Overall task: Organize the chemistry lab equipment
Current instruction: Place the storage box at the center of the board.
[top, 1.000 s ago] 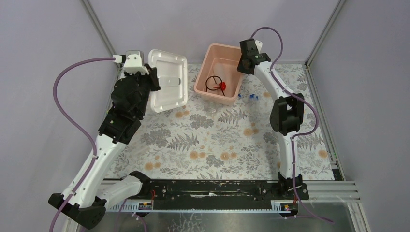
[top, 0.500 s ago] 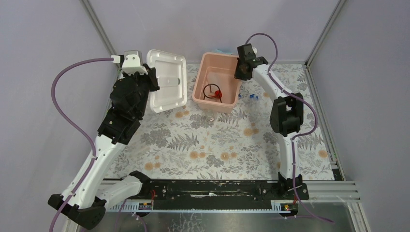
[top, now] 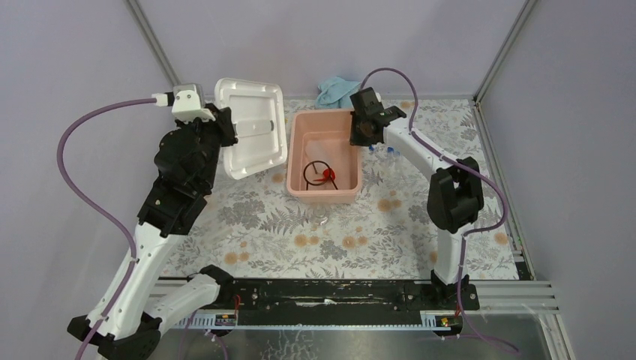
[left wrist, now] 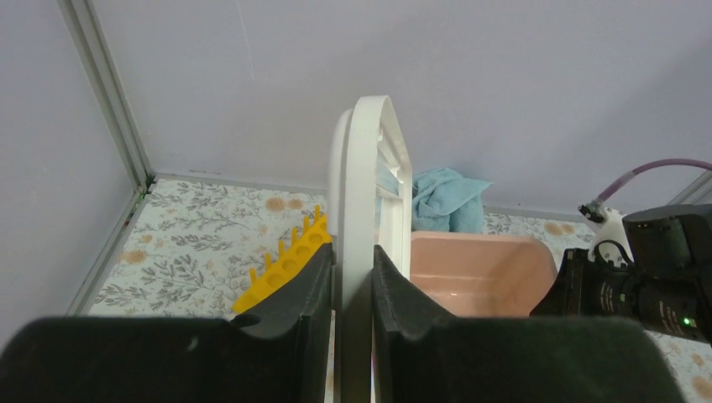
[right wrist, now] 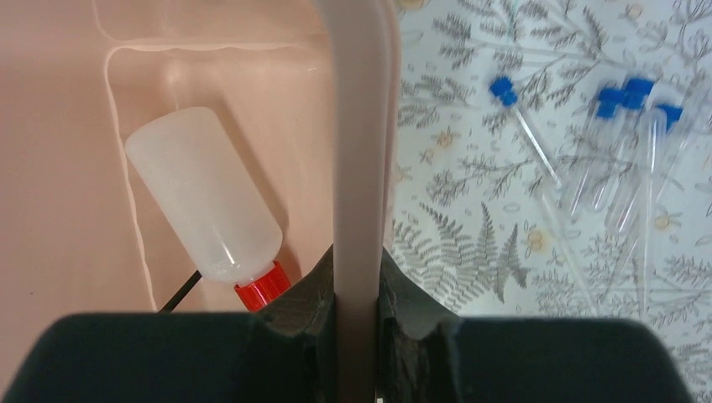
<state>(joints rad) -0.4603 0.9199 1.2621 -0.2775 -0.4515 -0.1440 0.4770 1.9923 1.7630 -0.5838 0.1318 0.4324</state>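
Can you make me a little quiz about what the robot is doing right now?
1. What does the left gripper hold? A) the lid B) a spoon C) a cup
2. True or false: the tubes lie on the table, outside the bin.
3. Fill the gap: the bottle in the bin has a ____ cap.

Key: 1 A; 2 true; 3 red.
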